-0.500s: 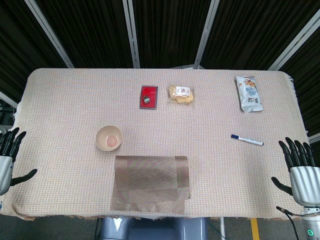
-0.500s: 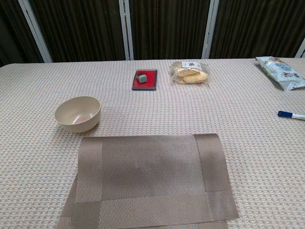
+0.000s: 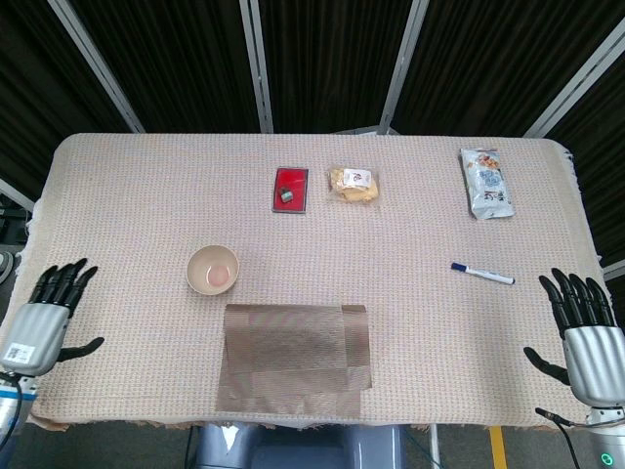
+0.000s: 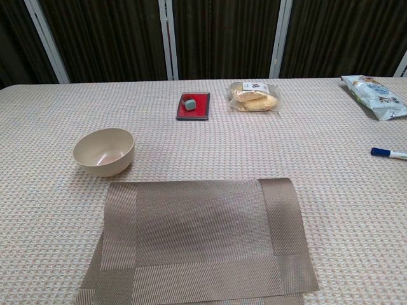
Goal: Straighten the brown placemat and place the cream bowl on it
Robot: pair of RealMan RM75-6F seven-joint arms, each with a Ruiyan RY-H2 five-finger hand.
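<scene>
Brown placemat lies folded, long axis crosswise, between both splayed, empty robot hands; the left robot hand sits nearer the cream bowl than the right robot hand.

Brown placemat folded over itself; cream bowl upright just beside.

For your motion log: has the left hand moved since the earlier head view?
Yes. The left hand has come inward over the table edge, toward the bowl, fingers spread and holding nothing.

Bright, even overhead light; both views sharp. Faint shadow under the bowl; dark backdrop at twelve o'clock.
</scene>
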